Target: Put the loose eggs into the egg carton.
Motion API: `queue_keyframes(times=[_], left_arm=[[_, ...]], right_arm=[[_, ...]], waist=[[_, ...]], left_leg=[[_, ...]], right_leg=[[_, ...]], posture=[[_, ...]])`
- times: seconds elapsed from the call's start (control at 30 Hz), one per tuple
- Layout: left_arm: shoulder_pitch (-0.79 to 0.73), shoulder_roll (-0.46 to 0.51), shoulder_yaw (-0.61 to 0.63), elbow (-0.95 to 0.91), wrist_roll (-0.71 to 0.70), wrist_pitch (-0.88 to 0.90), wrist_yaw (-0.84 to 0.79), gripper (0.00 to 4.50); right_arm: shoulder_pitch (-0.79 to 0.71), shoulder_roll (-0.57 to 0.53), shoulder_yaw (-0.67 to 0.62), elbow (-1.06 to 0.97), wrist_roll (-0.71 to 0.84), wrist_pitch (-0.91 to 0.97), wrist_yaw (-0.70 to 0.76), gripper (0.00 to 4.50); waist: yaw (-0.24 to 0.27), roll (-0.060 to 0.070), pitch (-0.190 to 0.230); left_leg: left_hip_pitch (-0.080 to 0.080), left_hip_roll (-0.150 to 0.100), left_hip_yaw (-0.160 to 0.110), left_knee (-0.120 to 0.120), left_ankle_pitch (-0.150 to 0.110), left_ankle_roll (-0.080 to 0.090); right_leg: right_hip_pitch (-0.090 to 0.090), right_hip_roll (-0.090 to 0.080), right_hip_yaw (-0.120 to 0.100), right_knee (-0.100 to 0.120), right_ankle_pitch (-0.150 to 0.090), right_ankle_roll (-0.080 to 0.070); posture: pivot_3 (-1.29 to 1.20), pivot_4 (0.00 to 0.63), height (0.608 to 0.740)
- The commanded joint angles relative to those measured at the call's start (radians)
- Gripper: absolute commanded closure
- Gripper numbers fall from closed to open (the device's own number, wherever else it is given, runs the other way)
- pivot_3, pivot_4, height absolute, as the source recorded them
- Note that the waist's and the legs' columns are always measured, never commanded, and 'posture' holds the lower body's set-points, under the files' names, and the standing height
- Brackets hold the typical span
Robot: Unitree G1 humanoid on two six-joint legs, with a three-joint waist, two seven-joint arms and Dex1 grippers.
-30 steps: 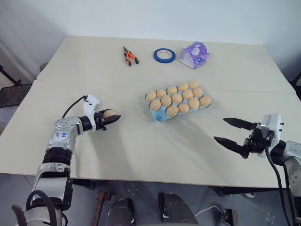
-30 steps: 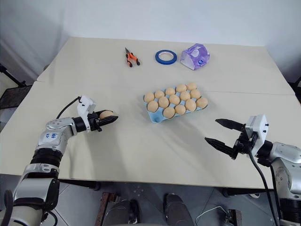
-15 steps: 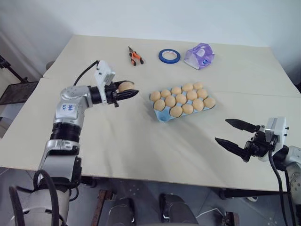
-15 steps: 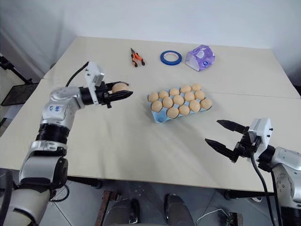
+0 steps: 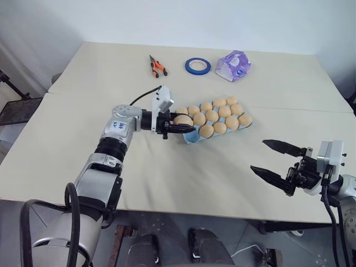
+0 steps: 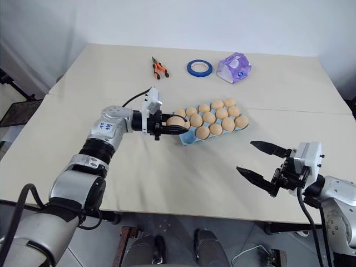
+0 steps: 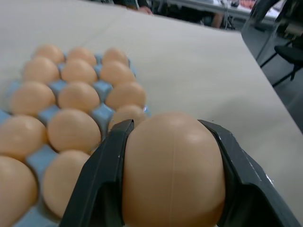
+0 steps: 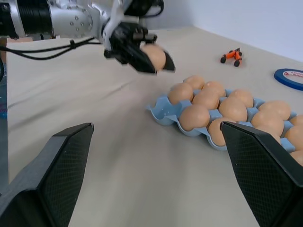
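Blue moulded cups of the egg carton [image 5: 189, 135] are nearly all filled; fourteen eggs sit in them, and one cup at the near-left corner looks free. My left gripper [image 5: 187, 127] is clamped on the last loose egg [image 5: 182, 120], held just above that corner. I see no other egg lying on the table [image 5: 167, 183]. My right gripper [image 5: 276, 161] hangs well apart with its jaws spread wide and empty. What remains, I judge, is lowering this egg into the free cup and letting go.
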Motion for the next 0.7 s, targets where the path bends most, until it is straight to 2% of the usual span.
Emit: queue_keyframes(times=[0.03, 0.37, 0.63, 0.7], left_arm=[[-0.053, -0.027, 0.008, 0.042, 0.012, -0.037, -0.008, 2.75], [-0.084, -0.084, -0.009, 0.167, 0.097, -0.098, 0.03, 2.75], [-0.123, -0.122, 0.022, 0.235, 0.122, -0.117, 0.124, 0.2], [-0.129, -0.126, 0.024, 0.239, 0.124, -0.116, 0.134, 0.03]], right_arm=[[0.021, 0.012, -0.032, -0.052, 0.021, -0.01, -0.019, 0.0], [0.043, 0.038, -0.025, -0.037, 0.011, -0.032, -0.03, 0.0], [0.041, 0.051, -0.021, -0.041, -0.001, -0.035, -0.046, 0.0], [0.045, 0.05, -0.023, -0.044, -0.002, -0.033, -0.048, 0.0]], waist=[[0.002, 0.0, 0.0], [0.0, 0.0, 0.0], [0.003, 0.0, 0.0], [0.002, 0.0, 0.0]], left_leg=[[0.0, 0.0, 0.0, 0.0, 0.0, 0.0], [-0.001, 0.0, 0.0, 0.0, -0.001, 0.001], [-0.001, 0.0, -0.001, 0.0, -0.001, 0.001], [-0.001, 0.0, -0.001, 0.0, -0.001, 0.001]], right_leg=[[0.0, 0.0, 0.0, 0.0, 0.0, 0.0], [0.0, 0.0, 0.0, 0.0, 0.0, 0.0], [0.0, 0.0, -0.001, 0.0, 0.0, 0.0], [0.0, 0.0, -0.001, 0.0, 0.0, 0.0]], posture=[[0.0, 0.15, 0.74], [0.0, 0.15, 0.74], [0.0, 0.15, 0.74], [0.0, 0.15, 0.74]])
